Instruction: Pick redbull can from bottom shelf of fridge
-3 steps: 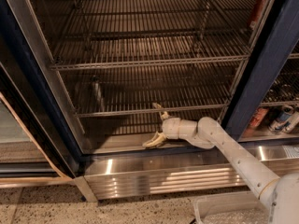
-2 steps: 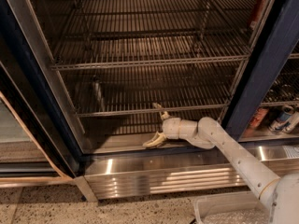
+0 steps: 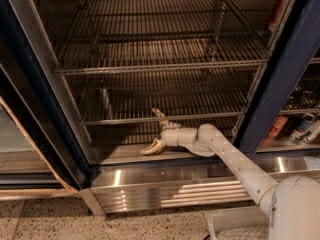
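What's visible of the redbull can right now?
The redbull can is slim and tall, metallic, dim in shadow, label unreadable. It stands upright on the left part of the bottom shelf, behind the front rail, touching only the wire rack. The gripper, open, is at the shelf's front edge to its right, apart from it.

fridge: holds the bottom shelf across its width
redbull can: upright on the bottom shelf, toward its left end
gripper: at the bottom shelf's front rail, near its middle, fingers spread above and below the rail
base panel: below and before the bottom shelf
other cans: right of the bottom shelf, beyond the frame post
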